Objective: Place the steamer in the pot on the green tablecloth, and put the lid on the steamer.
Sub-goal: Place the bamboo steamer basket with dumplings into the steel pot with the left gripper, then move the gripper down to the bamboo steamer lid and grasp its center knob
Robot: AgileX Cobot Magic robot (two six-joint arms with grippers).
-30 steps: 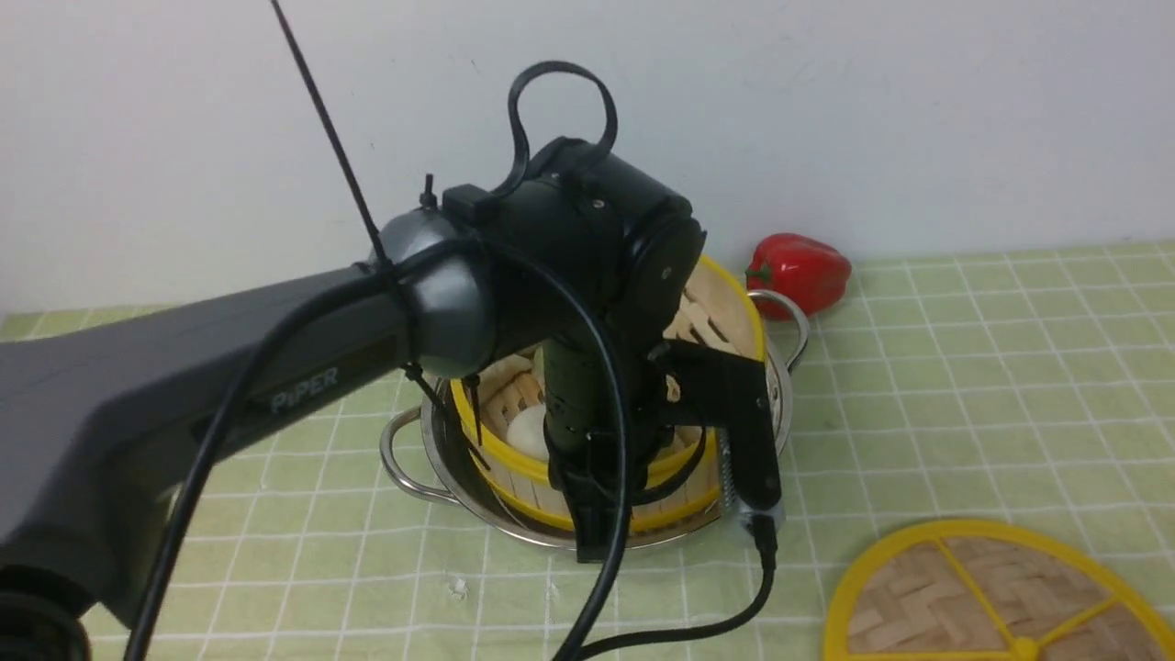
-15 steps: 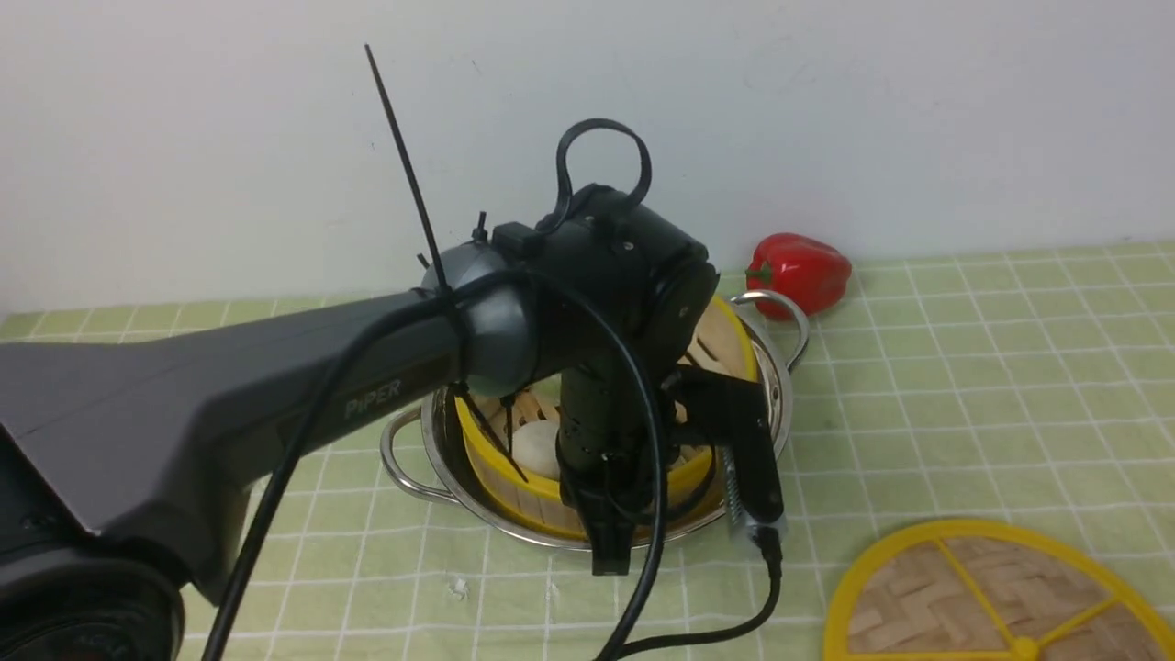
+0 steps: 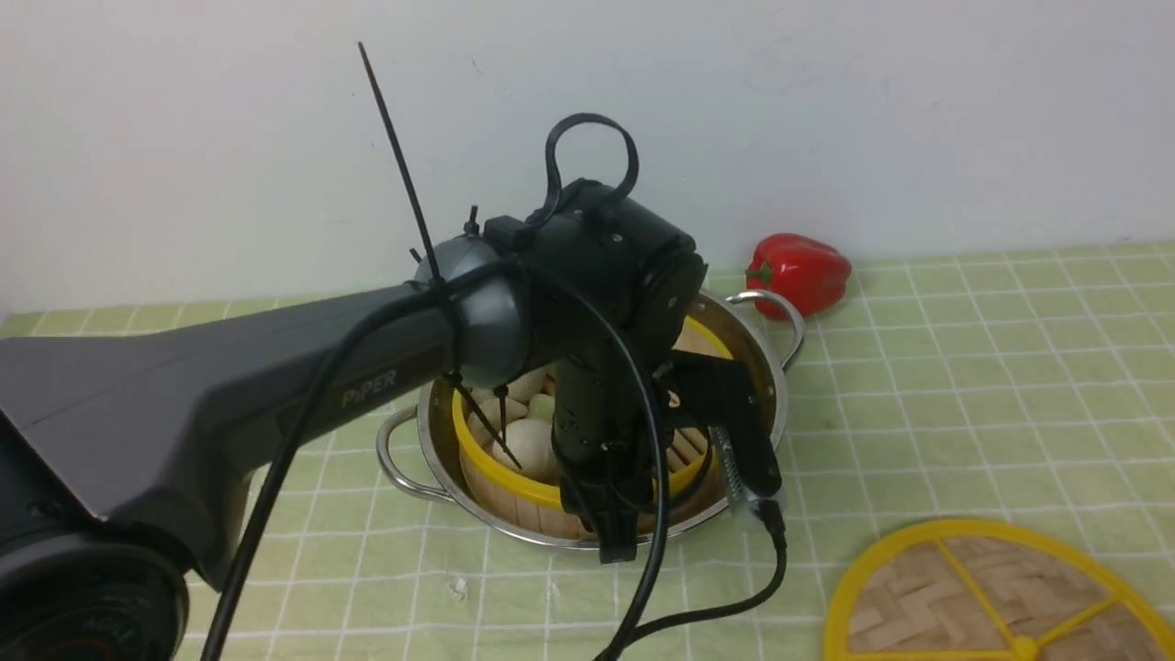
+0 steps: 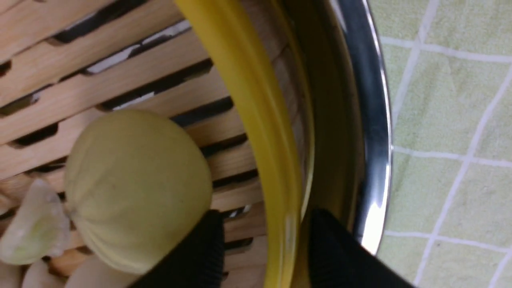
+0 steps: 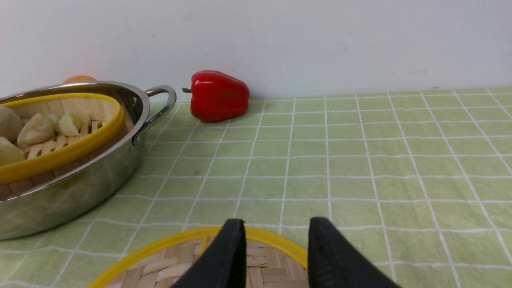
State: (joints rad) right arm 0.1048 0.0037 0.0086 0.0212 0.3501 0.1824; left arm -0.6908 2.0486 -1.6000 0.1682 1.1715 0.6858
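Where the steamer sits in the pot on the green tablecloth, its yellow rim is straddled by the left end effector. The jaws are spread, one inside beside a pale bun, one between steamer and pot wall, and a gap is seen at the inner jaw. The lid is laid flat on the cloth, well apart from the pot, with the right end effector held over its edge, jaws spread.
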